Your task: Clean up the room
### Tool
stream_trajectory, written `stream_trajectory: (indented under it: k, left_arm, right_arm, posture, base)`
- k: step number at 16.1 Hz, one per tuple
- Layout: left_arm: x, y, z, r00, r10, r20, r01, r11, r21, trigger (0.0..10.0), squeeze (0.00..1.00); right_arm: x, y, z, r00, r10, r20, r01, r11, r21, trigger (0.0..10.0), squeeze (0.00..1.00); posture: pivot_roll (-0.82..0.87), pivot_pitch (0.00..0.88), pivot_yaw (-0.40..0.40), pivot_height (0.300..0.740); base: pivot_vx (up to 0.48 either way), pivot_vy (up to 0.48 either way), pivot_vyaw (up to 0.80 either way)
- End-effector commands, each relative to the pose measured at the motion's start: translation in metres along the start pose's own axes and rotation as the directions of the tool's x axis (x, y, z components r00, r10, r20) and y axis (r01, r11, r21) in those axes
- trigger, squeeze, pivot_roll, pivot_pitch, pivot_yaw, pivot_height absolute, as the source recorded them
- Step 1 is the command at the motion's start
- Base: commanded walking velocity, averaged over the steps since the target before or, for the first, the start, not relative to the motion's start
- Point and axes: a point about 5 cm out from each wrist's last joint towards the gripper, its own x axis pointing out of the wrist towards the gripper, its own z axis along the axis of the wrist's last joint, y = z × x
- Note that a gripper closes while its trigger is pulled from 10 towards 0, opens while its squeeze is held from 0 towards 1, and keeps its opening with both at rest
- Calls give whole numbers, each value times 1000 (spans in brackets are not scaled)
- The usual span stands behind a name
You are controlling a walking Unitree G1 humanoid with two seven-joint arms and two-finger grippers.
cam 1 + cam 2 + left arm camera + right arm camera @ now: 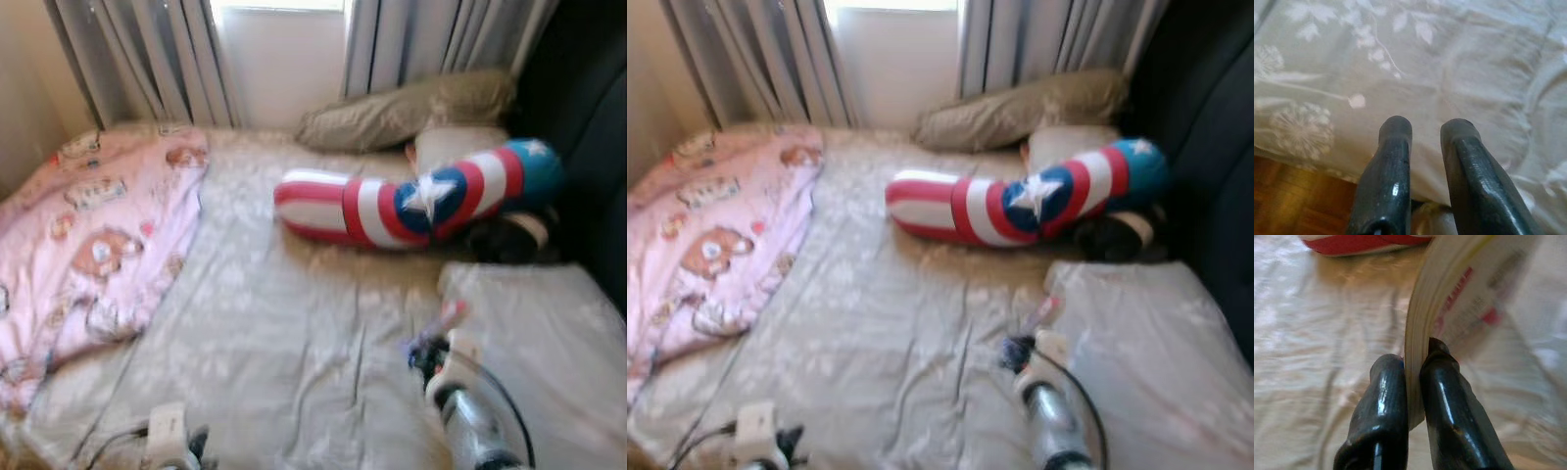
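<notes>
Over the bed [294, 333] the right arm reaches forward from the lower right, its silver forearm angled up and inward, and the right gripper [1413, 377] pinches a thin book [1459, 308] by its lower edge, one black finger on each side of the pages. That book stands on edge above the pale flowered bedsheet [1415, 54], with red printing on its cover, too blurred to read. Down at the near edge of the bed the left gripper [1425, 132] hangs low, its two fingers held a little apart with nothing between them, pointing at the sheet where it drops toward a wooden floor [1288, 200]. Farther back, a long red, white and blue striped bolster [411, 201] with a white star lies across the mattress, touching a cream pillow [451, 147], and an olive pillow [402, 113] sits behind them below the grey curtains [147, 59]. A pink printed blanket [88, 235] covers the left side.
</notes>
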Motion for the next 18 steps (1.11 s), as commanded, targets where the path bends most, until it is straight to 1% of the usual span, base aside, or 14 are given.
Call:
stream_trajectory:
  k: [1, 4, 5, 6, 7, 8, 10, 12, 13, 15, 16, 17, 18]
  left_arm:
    - [3, -7, 10, 998, -31, 49, 31, 1000, -2, 10000, 0]
    - [6, -13, 33, 979, -69, 191, 69, 998, 6, 10000, 0]
    - [6, -15, 41, 966, -81, 246, 80, 997, 15, 10000, 0]
    - [5, -15, 47, 952, -80, 295, 79, 997, 15, 10000, 0]
    - [2, -14, 56, 931, -77, 358, 77, 997, 14, 10000, 0]
    - [1, -14, 60, 917, -82, 391, 83, 996, 17, 10000, 0]
    - [-2, -18, 66, 894, -104, 436, 102, 994, 28, 10000, 0]
    - [-5, -24, 76, 864, -132, 485, 121, 991, 54, 10000, 0]
    - [-5, -24, 81, 853, -133, 505, 124, 991, 53, 10000, 0]
    - [-5, -26, 91, 838, -138, 529, 129, 990, 54, 10000, 0]
    - [-5, -27, 95, 832, -142, 537, 132, 990, 58, 10000, 0]
    - [-6, -28, 101, 823, -146, 550, 135, 989, 61, 10000, 0]
    - [-6, -28, 103, 817, -147, 557, 136, 989, 61, 10000, 0]
  right_arm:
    - [-1, -6, 5, 1000, -3, 31, 4, 1000, -9, 10000, 0]
    - [1, 0, 12, 997, 47, 62, -44, 998, -48, 10000, 0]
    - [2, 4, 14, 994, 74, 75, -69, 996, -59, 10000, 0]
    - [3, 9, 17, 990, 109, 87, -103, 992, -70, 10000, 0]
    - [4, 18, 19, 977, 191, 96, -183, 979, -88, 10000, 0]
    - [4, 22, 20, 968, 232, 94, -222, 969, -107, 10000, 0]
    - [4, 26, 22, 958, 265, 108, -252, 960, -121, 10000, 0]
    - [3, 33, 21, 937, 337, 95, -322, 936, -142, 10000, 0]
    - [3, 37, 21, 925, 367, 98, -355, 927, -125, 10000, 0]
    - [3, 44, 22, 901, 423, 92, -412, 903, -120, 10000, 0]
    - [3, 47, 22, 896, 436, 86, -425, 897, -122, 10000, 0]
    - [3, 51, 22, 893, 442, 82, -428, 893, -141, 10000, 0]
    - [4, 51, 23, 899, 430, 83, -414, 897, -154, 10000, 0]
  posture:
    - [38, 0, -18, 740]
    - [39, 0, -17, 740]
    - [40, 0, -15, 740]
    - [36, 0, -11, 740]
    - [31, 0, -7, 740]
    - [31, 0, -5, 740]
    - [29, 0, 2, 740]
    - [26, 0, 8, 740]
    - [27, 0, 9, 740]
    - [27, 0, 13, 740]
    - [28, 0, 16, 740]
    - [29, 0, 19, 740]
    - [29, 0, 18, 740]
  base:
    - [0, 0, 0]
    - [0, 0, 0]
    - [0, 0, 0]
    - [0, 0, 0]
    - [0, 0, 0]
    - [0, 0, 0]
    - [0, 0, 0]
    - [0, 0, 0]
    - [0, 0, 0]
    - [0, 0, 0]
    - [0, 0, 0]
    - [0, 0, 0]
    - [0, 0, 0]
